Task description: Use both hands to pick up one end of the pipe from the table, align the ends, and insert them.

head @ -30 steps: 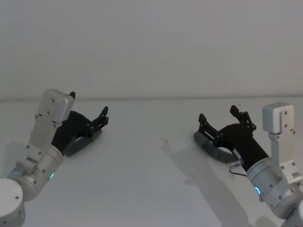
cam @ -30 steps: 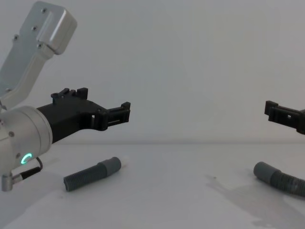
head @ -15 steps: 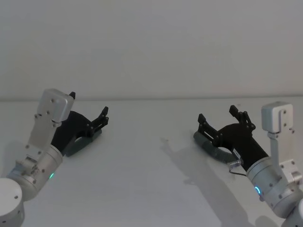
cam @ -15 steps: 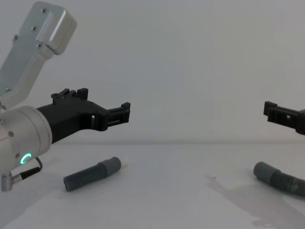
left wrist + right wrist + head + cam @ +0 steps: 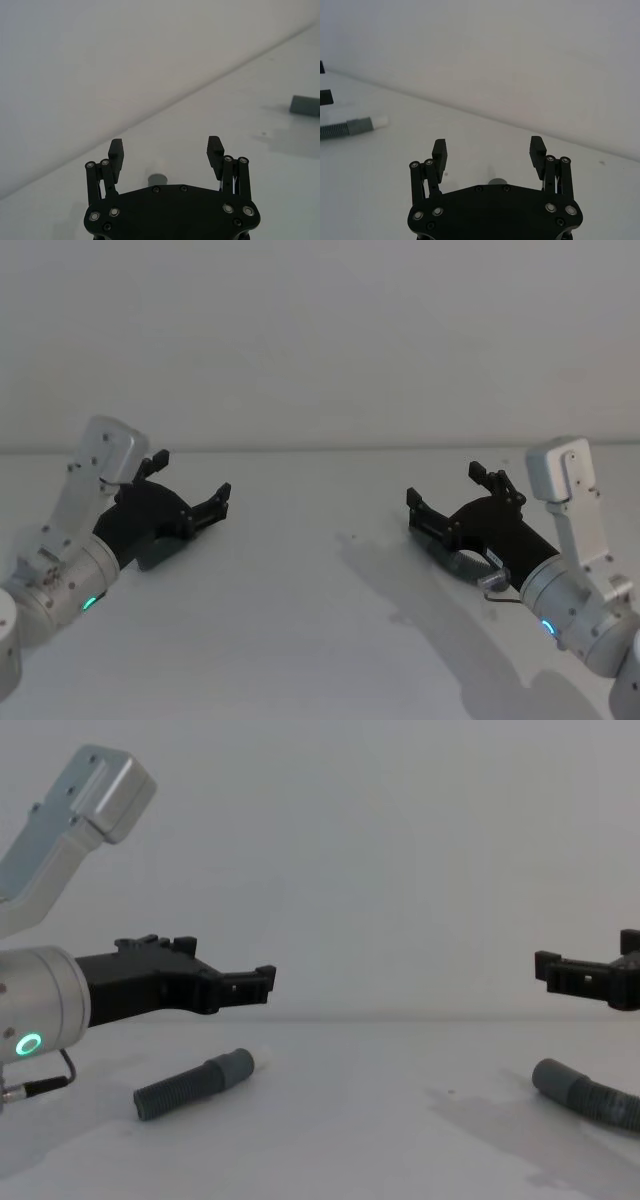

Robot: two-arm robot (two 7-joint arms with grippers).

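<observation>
Hose pieces lie well apart on the tabletop: white-tipped piece left, open-cuffed piece right. Above them hover the left pincer and the right pincer, both spread wide. Each should probably drop squarely and grip just behind its cuff.

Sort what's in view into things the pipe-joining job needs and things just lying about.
Belongs to the job:
left pipe piece, white-tipped cuff
right pipe piece, plain grey cuff
left gripper, open above its piece
right gripper, open above its piece
table

Just there:
wall behind; nothing else lies about.
</observation>
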